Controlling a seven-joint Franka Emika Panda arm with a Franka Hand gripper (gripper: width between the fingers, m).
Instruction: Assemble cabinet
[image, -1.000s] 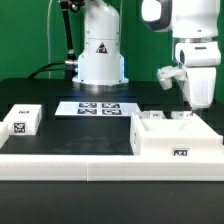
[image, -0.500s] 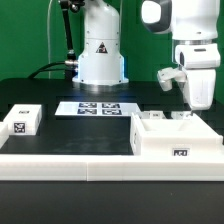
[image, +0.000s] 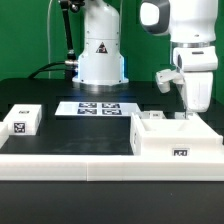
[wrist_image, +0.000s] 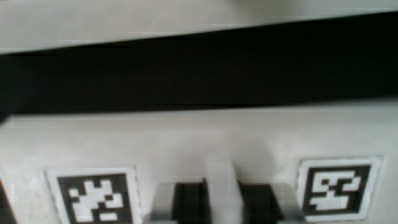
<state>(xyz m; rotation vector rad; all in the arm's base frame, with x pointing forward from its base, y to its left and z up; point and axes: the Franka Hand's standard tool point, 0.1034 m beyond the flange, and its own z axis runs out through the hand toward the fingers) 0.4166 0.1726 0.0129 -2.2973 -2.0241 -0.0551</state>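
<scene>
Plainly the flat tagged piece behind the cabinet (image: 172, 142) box, directly beneath the gripper (image: 190, 112), looks a stiff, light plastic plate with smooth, slippery faces (the thin ridge between its tags seems the place to pinch). The arm (image: 192, 45) hangs upright, wrist turned straight down at that ridge; whether the jaws are parted or closed on it I cannot tell.

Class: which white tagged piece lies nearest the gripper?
The flat tagged piece behind the cabinet box at the exterior view's right, just below the gripper; the small block lies far left.
</scene>
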